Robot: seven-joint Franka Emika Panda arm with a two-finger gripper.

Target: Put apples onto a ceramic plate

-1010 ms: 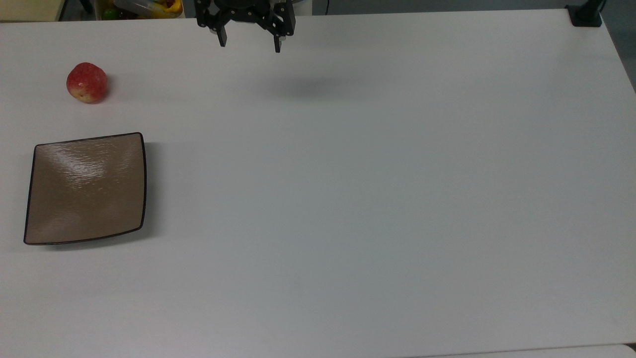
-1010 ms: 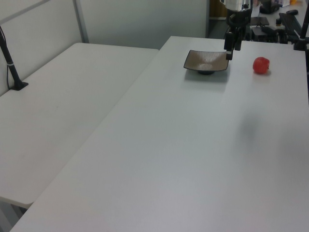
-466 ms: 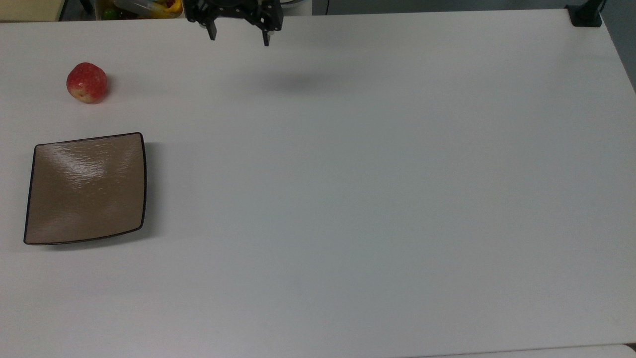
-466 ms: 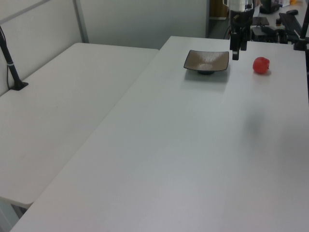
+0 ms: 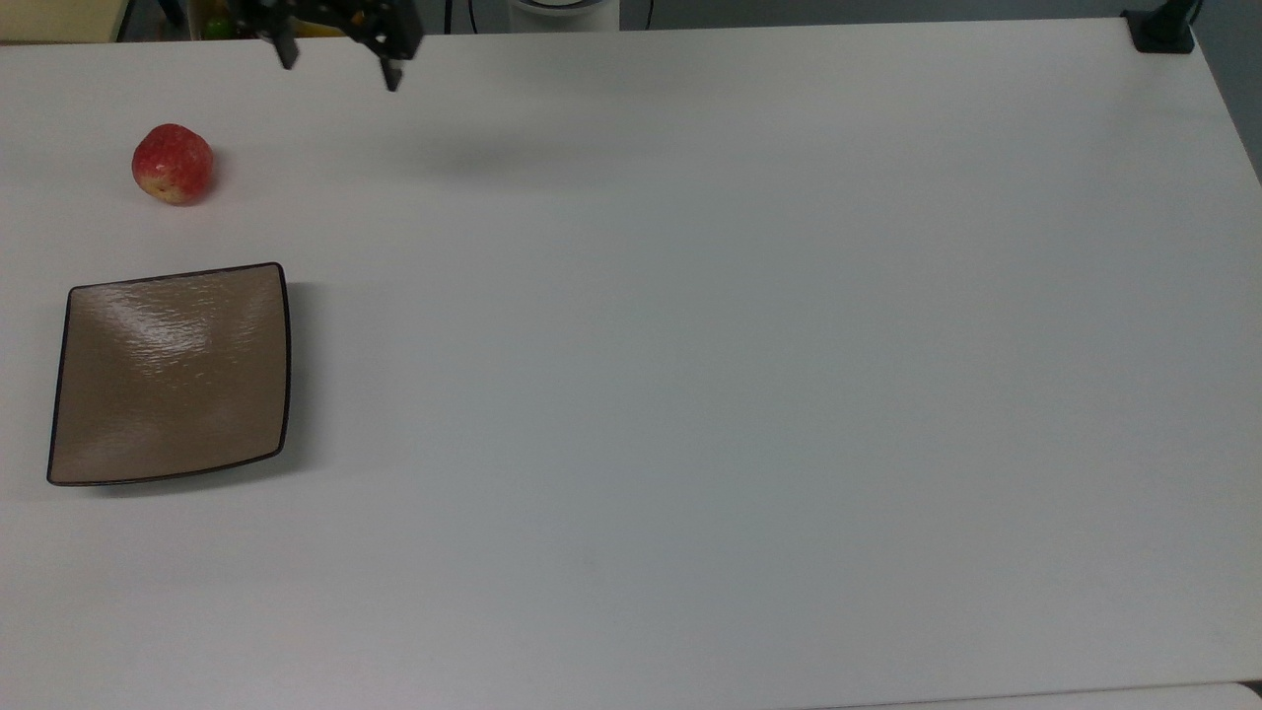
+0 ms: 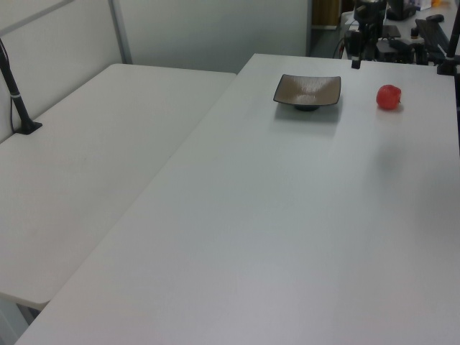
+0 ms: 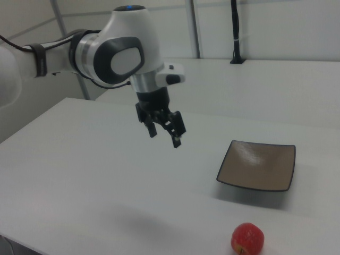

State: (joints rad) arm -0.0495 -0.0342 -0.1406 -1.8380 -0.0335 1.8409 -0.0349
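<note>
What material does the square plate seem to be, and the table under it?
The plate looks like glazed ceramic: glossy tan-brown with bright reflections, faint ripples and a thin dark rim. The table looks like a matte white laminate or plastic top, smooth and even with only soft shadows; which of the two is not certain.

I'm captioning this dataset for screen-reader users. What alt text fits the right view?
A white robot arm holds its open black gripper in the air above a white table, empty. To the right view's right, an empty square tan plate sits on the table, and a small red apple rests nearer the camera, apart from the plate.
</note>
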